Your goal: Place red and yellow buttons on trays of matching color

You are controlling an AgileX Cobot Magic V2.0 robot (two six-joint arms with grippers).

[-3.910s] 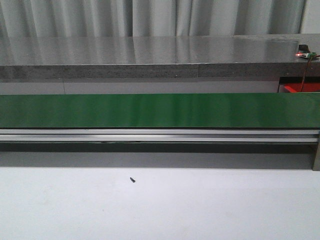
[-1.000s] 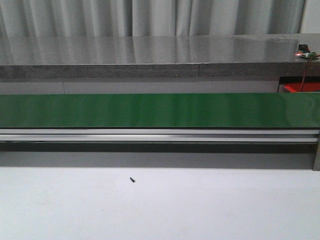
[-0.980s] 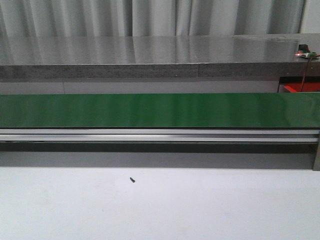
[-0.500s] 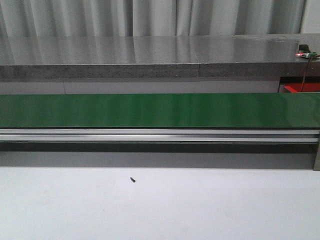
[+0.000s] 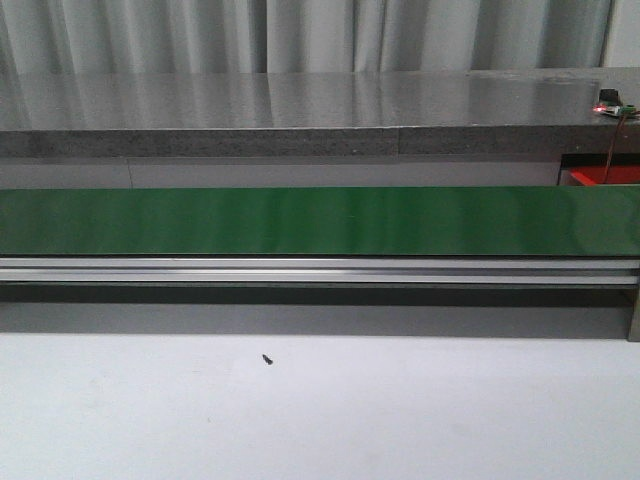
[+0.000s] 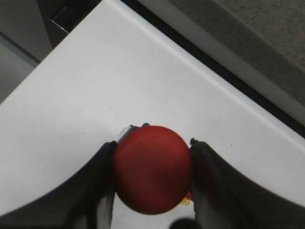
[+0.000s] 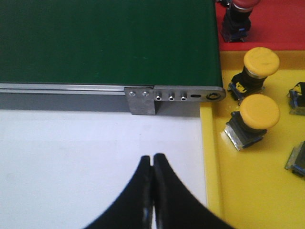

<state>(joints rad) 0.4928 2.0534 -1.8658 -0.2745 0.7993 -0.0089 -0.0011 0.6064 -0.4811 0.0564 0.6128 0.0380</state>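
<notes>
Left gripper (image 6: pixel 152 179): clamped on the red button (image 6: pixel 152 175), its cap filling the gap between both fingers.
Right gripper (image 7: pixel 152 191): fingertips pressed together, holding nothing, over white table (image 7: pixel 71 162).
Yellow tray (image 7: pixel 257 191): just beside the right gripper, holding at least four buttons (image 7: pixel 259 112).
Green belt (image 7: pixel 105 40): beyond the right gripper's tips.

The white bench (image 5: pixel 400 420) fills the near part of the front view, with one small dark speck (image 5: pixel 266 359) lying on it. Along its far side runs a green conveyor belt (image 5: pixel 320 220) on a silver rail (image 5: pixel 320 270). In the right wrist view, the yellow tray (image 7: pixel 248 191) sits just beside the belt's end bracket (image 7: pixel 143 100) and carries at least four buttons (image 7: pixel 259 112), with the red tray (image 7: pixel 281 24) touching its far edge.
</notes>
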